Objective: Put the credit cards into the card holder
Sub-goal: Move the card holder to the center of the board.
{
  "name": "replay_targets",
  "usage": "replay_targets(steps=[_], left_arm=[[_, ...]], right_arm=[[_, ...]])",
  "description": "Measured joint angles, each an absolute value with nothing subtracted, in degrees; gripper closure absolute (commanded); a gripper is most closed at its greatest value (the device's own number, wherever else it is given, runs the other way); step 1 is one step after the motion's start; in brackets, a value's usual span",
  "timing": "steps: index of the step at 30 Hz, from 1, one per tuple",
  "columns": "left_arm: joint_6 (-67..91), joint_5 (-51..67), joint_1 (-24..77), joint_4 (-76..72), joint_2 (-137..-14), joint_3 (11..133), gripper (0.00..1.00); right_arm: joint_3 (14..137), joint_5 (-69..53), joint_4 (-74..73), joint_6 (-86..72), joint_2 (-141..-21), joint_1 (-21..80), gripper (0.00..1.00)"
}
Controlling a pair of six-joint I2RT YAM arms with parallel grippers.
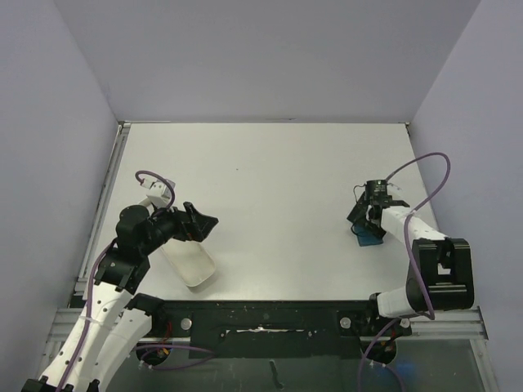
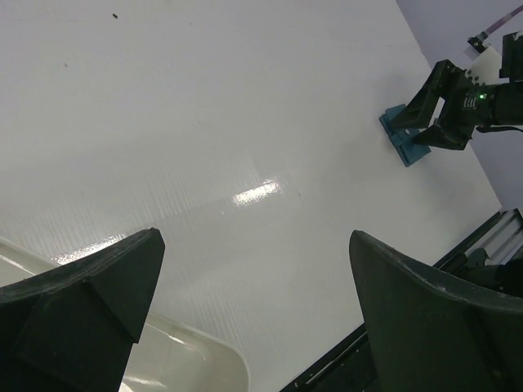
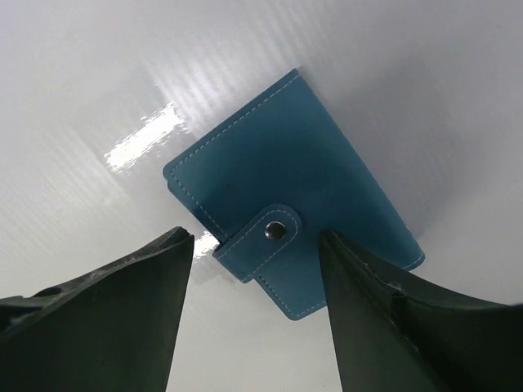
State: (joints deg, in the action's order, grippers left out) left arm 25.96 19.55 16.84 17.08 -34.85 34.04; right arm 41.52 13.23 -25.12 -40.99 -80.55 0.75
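**Right jaws astride the fastened wallet, no cards in sight**

A white table (image 1: 270,180) is enclosed by plain lilac walls (image 1: 270,57).

From the top camera, the teal wallet (image 1: 369,239) is seen flat on the table, directly under the right gripper (image 1: 369,222). The left gripper (image 1: 200,222) is held well apart from the wallet, over a white tray (image 1: 189,263) on the far side of the table from it. The right arm is plainly the nearer one. No cards can be made out here.

From the left wrist, the left gripper (image 2: 255,237) is shown with its jaws spread wide and nothing between them. Only a corner of the tray (image 2: 204,359) is shown below. Far off, the wallet (image 2: 396,131) peeks out beneath the right gripper (image 2: 445,114).

The right wrist view alone gives the detail. The wallet (image 3: 286,188) lies just ahead of the right gripper (image 3: 255,237), whose jaws are apart, one either side of the strap (image 3: 245,253) end. The strap is pressed down at its stud (image 3: 277,230), so the wallet is judged shut. Its long axis runs slantwise across the gap. Contact with the right-hand finger cannot be told. The strap would probably have to be undone before any card could go in.
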Motion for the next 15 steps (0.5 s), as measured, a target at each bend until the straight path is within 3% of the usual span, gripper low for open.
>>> replay_targets(steps=[15], left_arm=[[25.2, 19.6, 16.8, 17.1, -34.2, 33.5, 0.02]], right_arm=[[47.4, 12.8, -22.5, -32.9, -87.9, 20.9, 0.43]])
